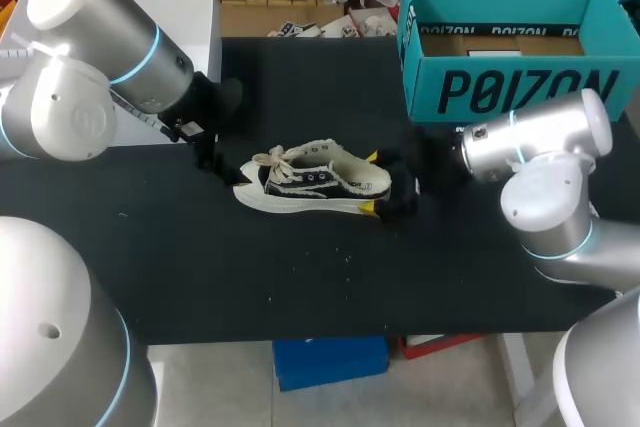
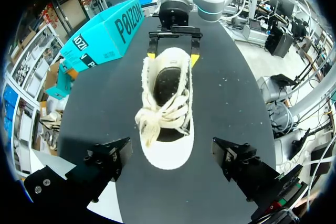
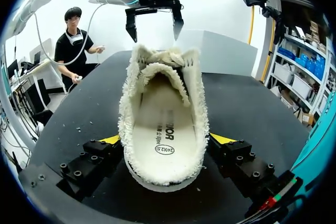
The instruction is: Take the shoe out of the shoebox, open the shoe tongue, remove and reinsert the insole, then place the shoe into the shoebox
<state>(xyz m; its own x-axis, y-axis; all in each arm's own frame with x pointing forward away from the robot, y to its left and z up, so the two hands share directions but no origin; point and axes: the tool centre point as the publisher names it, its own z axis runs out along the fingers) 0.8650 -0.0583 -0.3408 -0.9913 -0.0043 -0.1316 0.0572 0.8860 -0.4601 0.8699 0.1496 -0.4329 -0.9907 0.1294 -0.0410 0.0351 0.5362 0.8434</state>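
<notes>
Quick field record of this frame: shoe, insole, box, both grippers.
shoe: upright on the table, outside the box, laces tied
insole: lying inside the shoe
shoebox: open, at the table's far right, no shoe seen inside
right gripper: shut on the shoe's heel, one yellow tip on each side
left gripper: open, fingers either side of the toe, not touching it
</notes>
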